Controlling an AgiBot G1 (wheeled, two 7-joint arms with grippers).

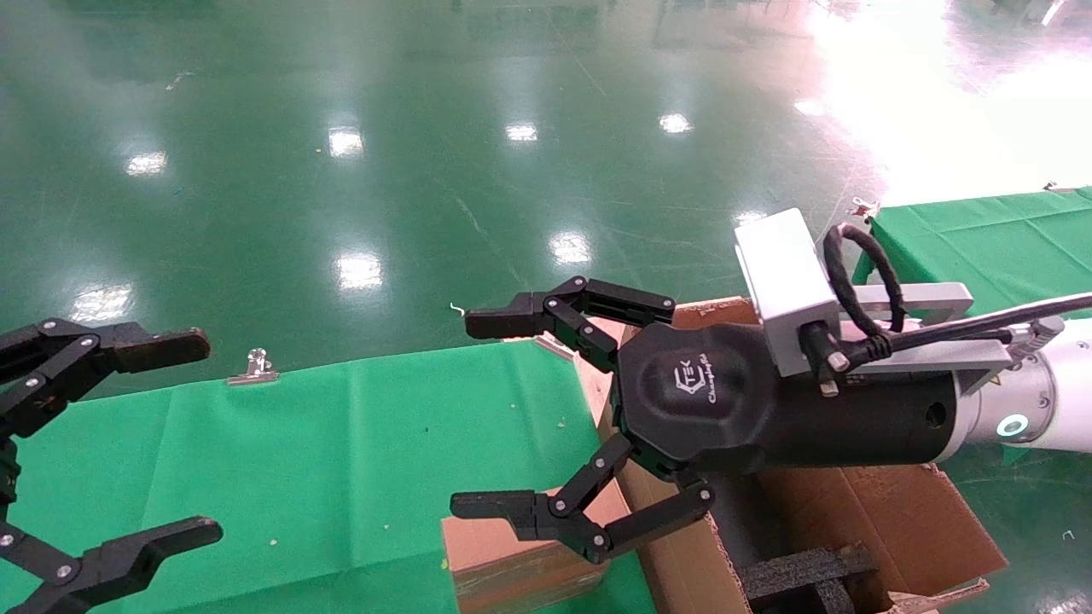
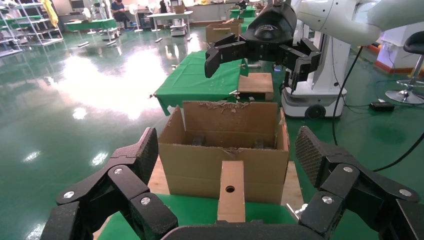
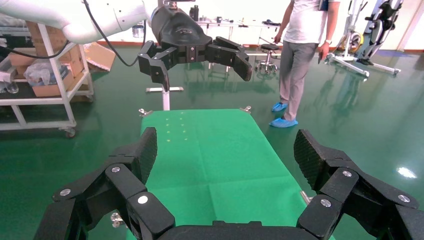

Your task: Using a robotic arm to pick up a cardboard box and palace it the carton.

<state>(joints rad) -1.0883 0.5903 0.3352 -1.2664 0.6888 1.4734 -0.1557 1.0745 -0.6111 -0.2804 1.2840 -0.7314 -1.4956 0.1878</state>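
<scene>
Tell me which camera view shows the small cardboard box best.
The left wrist view: the cardboard box stands unobstructed before the carton, round hole visible. The head view shows only part of it, below the right gripper. The right wrist view shows none.

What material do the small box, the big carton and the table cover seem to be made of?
The small box looks like plain brown cardboard, matte, with a punched round hole. The big carton seems corrugated cardboard: its flap edges are ragged and torn. The table cover appears to be green cloth, judging by its fold creases.
</scene>
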